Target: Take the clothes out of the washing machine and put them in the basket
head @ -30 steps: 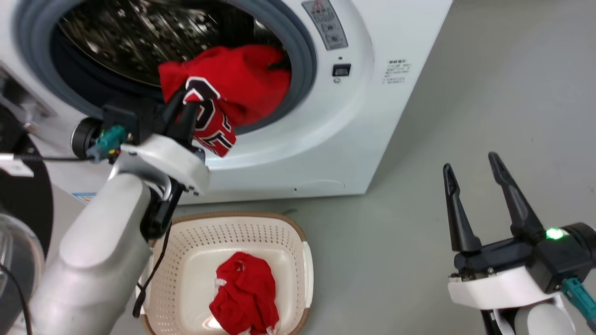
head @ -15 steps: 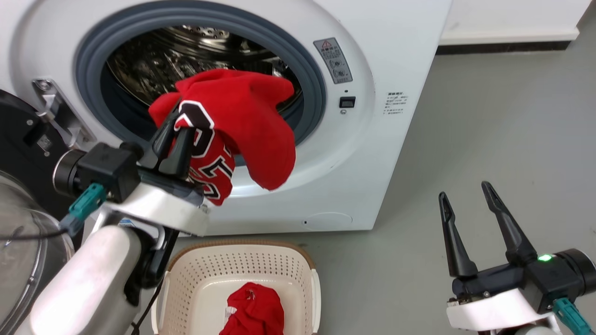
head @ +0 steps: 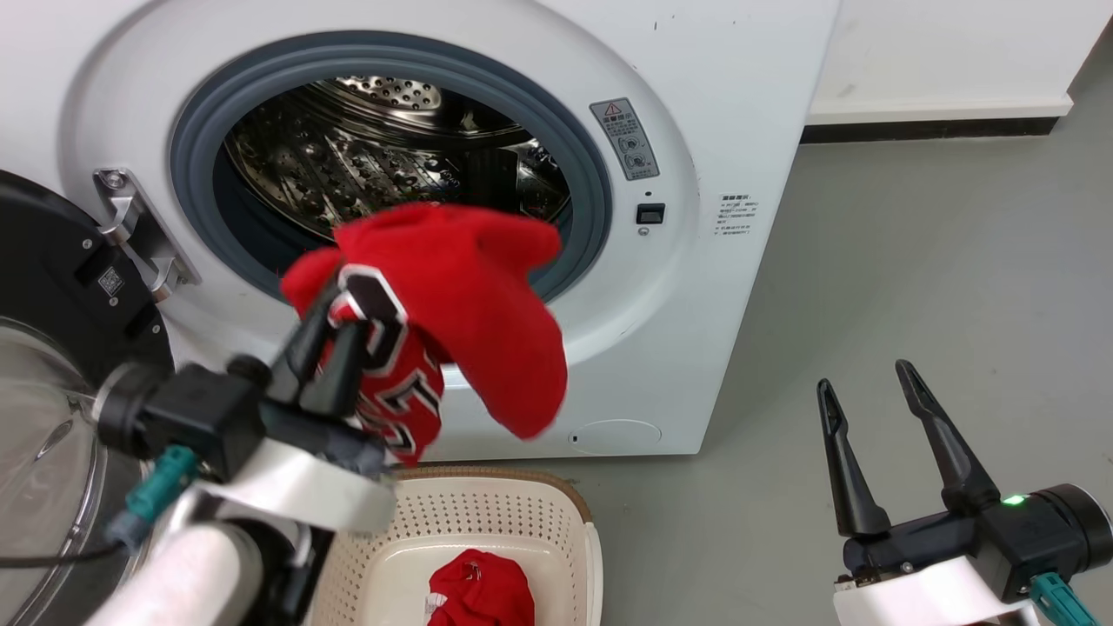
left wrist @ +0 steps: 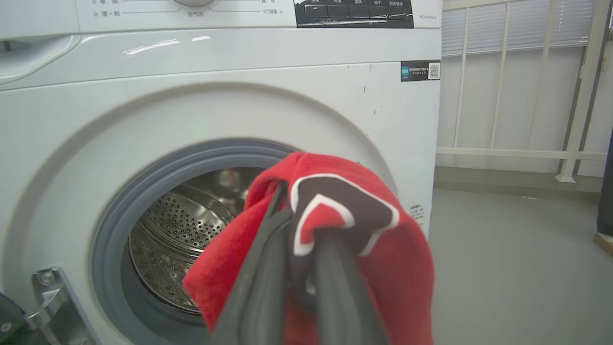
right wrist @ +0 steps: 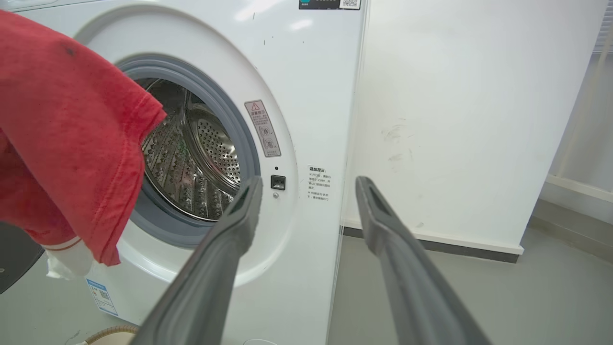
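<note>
**L claw has the lettered jersey, out front of the machine**

My left claw (head: 342,311) is clamped on the lettered jersey (head: 487,304). Both fingers are pinched tight w/ red cloth btwn them, and a black-and-white letter sits right at the tips. The jersey hangs bunched in front of the washing machine (head: 739,130), across the lower half of its porthole (head: 594,200) and outside the drum (head: 348,165). The drum's perforated steel shows behind and above the cloth. One plain red flap droops past the porthole's lower rim, in front of the machine's white panel. In the R wrist view that flap hangs off the panel, on my side of it.

The basket (head: 522,478) sits on the floor (head: 913,261) at the foot of the machine, just in front of the panel and below the porthole. The other red garment (head: 483,591) lies crumpled on the basket's bottom. The held jersey's lowest lettered fold hangs near the basket rim on the machine's side; I can't tell if they touch.

The machine's door (head: 52,261) stands open at the porthole's left, hinge side. A warning sticker (head: 626,139) is on the panel at the porthole's upper right.

My right claw (head: 863,374) has its fingers spread wide w/ nothing btwn them. It's over the floor, out past the machine's right front corner and well apart from it, tips aimed toward the machine's right edge.
</note>
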Robot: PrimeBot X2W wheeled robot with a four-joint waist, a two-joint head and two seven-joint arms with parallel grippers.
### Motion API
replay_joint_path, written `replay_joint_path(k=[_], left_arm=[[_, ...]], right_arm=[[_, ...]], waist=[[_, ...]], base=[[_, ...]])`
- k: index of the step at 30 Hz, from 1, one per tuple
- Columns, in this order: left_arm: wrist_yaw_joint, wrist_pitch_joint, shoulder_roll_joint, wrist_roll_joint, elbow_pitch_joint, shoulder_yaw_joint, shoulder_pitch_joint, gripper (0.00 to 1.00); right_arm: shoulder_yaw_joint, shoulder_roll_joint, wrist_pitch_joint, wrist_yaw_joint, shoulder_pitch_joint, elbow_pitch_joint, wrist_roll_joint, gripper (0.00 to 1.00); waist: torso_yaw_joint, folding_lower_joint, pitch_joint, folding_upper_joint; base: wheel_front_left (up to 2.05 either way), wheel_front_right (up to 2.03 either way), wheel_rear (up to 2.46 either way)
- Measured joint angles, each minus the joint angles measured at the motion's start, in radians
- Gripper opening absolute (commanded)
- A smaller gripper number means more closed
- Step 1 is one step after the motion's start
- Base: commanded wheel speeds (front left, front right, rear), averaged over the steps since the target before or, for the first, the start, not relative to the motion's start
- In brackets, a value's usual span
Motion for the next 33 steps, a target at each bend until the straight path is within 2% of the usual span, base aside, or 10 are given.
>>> replay_joint_path(k=[8,11,14,21,22,26,33], left_arm=[[-0.007,0.007,-0.007,-0.015,0.029,-0.049,0.073,0.00],[-0.022,0.005,-0.012,-0.003,0.100,-0.085,0.087,0.00],[-0.046,-0.003,-0.050,-0.030,0.183,-0.109,0.099,0.00],[-0.113,-0.056,-0.144,-0.072,0.466,-0.135,0.087,0.00],[-0.154,-0.074,-0.185,-0.080,0.617,-0.141,0.047,0.00],[-0.206,-0.091,-0.247,-0.087,0.825,-0.150,-0.020,0.00],[-0.274,-0.103,-0.328,-0.092,1.168,-0.154,-0.164,0.00]], right_arm=[[-0.006,0.000,0.000,0.000,-0.004,-0.006,0.001,1.00],[-0.006,0.000,0.000,0.000,-0.018,-0.010,0.000,1.00],[-0.003,0.000,0.000,0.000,-0.038,-0.014,-0.007,1.00],[0.002,0.000,0.000,0.000,-0.104,-0.030,-0.026,1.00],[0.007,0.000,0.000,0.000,-0.137,-0.035,-0.029,1.00],[0.006,0.000,0.000,0.000,-0.182,-0.045,-0.029,1.00],[-0.002,0.000,0.000,0.000,-0.252,-0.063,-0.007,1.00]], waist=[[0.009,0.0001,0.033,0.0000],[0.012,0.0000,0.058,0.0000],[0.014,0.0001,0.090,0.0000],[0.003,0.0003,0.193,0.0000],[-0.007,0.0003,0.247,0.0000],[-0.026,0.0003,0.320,0.0000],[-0.070,0.0003,0.449,0.0000]], base=[[0.00,0.00,0.00],[0.00,0.00,0.00],[0.00,0.00,0.00],[0.00,0.00,0.00],[0.00,0.00,0.00],[0.00,0.00,0.00],[0.00,0.00,0.00]])
